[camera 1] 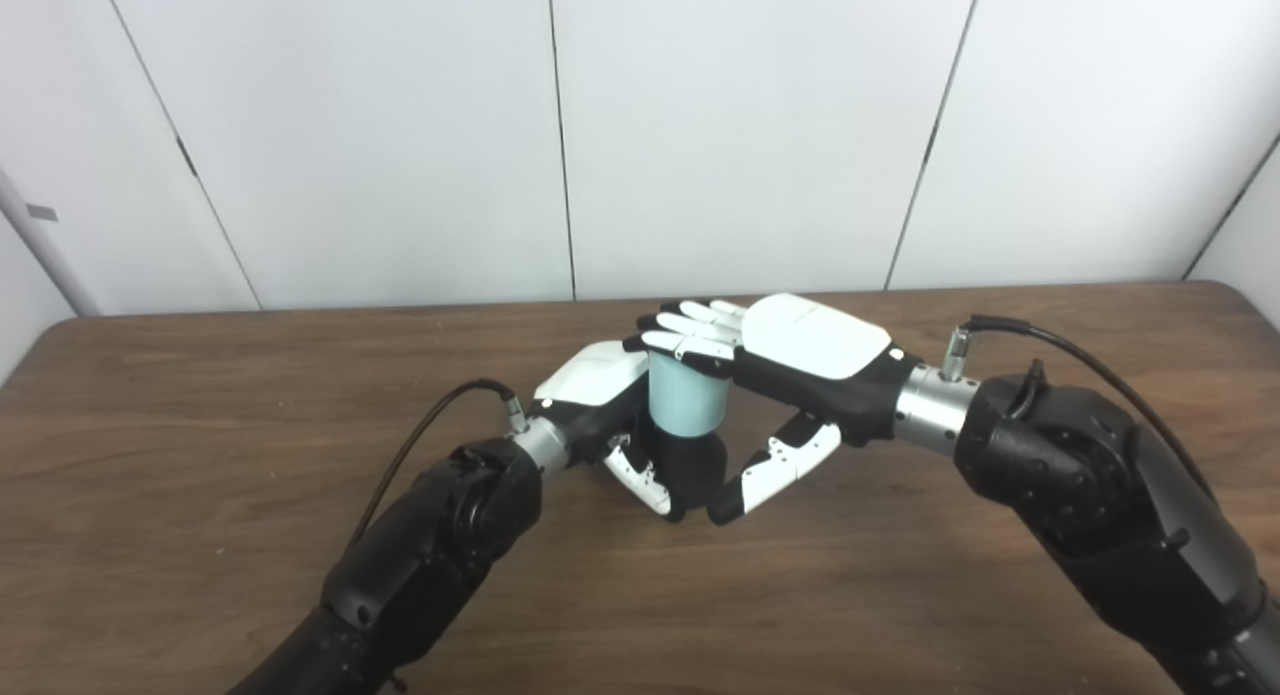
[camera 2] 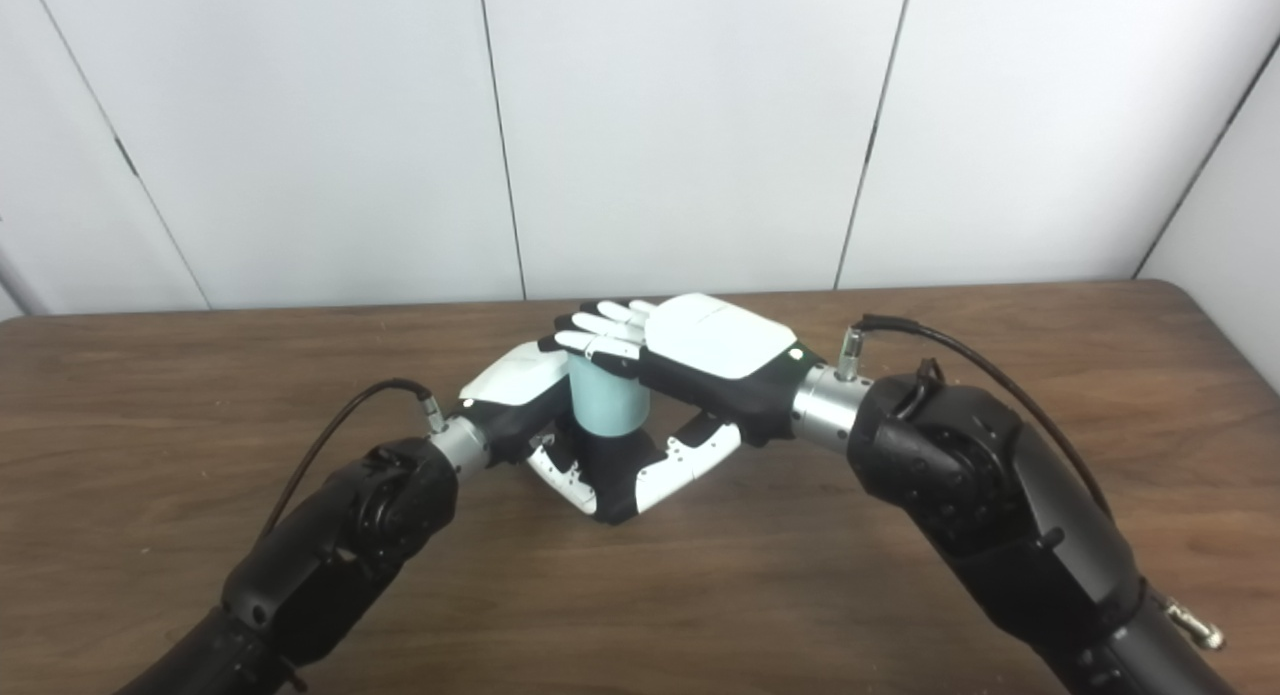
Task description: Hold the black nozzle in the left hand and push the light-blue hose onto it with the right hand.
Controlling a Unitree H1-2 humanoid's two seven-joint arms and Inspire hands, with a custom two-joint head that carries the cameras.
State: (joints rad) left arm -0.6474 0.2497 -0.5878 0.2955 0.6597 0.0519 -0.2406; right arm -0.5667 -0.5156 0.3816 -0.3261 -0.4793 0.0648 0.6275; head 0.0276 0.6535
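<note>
The table (camera 1: 900, 595) is a brown wood-grain slab with rounded far corners, set against smooth white wall panels (camera 1: 740, 125) divided by thin dark seams. Both arms are matte black with rounded joint housings and bright metal wrist collars; a thin black cable (camera 1: 420, 430) loops off the left wrist toward 9 o'clock. The right hand (camera 1: 790, 360), glossy white shell over black palm, lies flat across the top of the light-blue hose (camera 1: 685, 400), fingers extended toward 10 o'clock, thumb hanging free toward 7 o'clock; it presses rather than grasps, fingers apart. The left hand (camera 1: 610, 400) wraps the black nozzle (camera 1: 692, 470) from 9 o'clock, closed on it. The hose is a short, smooth, upright cylinder at table centre, seated on the nozzle directly below at 6 o'clock.
</note>
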